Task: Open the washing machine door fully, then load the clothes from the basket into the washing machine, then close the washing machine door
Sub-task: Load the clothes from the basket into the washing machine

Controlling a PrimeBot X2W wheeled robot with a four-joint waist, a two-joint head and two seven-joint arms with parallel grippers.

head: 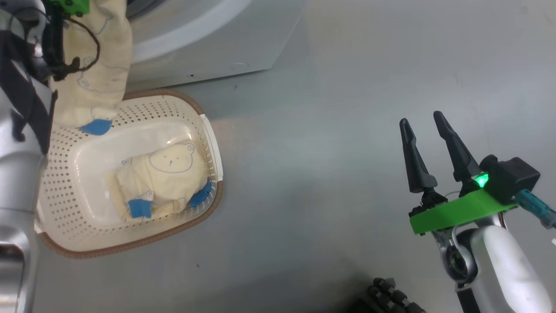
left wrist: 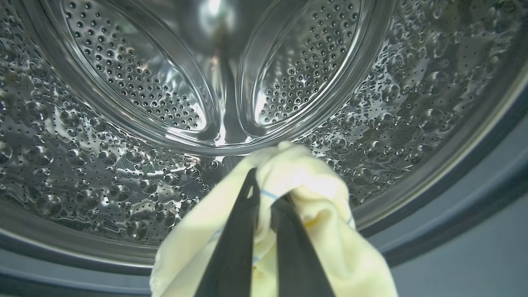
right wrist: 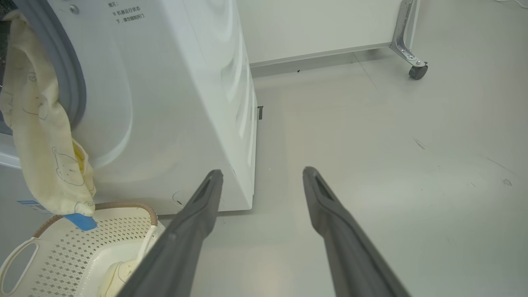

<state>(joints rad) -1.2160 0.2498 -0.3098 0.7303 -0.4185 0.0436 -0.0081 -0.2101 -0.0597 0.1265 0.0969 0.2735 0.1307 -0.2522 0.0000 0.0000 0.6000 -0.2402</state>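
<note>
My left gripper (left wrist: 266,181) is shut on a pale cream-yellow garment (left wrist: 313,185), held at the mouth of the washing machine's steel drum (left wrist: 123,144). The garment (head: 95,65) hangs out of the opening, and its blue trim (right wrist: 82,221) reaches down to the basket rim. The white washing machine (right wrist: 165,103) stands behind the cream perforated basket (head: 61,208). Another of the clothes (head: 165,178), with a bear drawing, lies in the basket. My right gripper (head: 423,119) is open over bare floor to the right, with nothing between its fingers. The washing machine door is out of view.
A white cabinet on a caster wheel (right wrist: 417,71) stands behind the machine at the right. A dark ribbed part (head: 391,295) sits at the bottom edge of the head view. Grey floor (head: 330,130) stretches between the basket and my right gripper.
</note>
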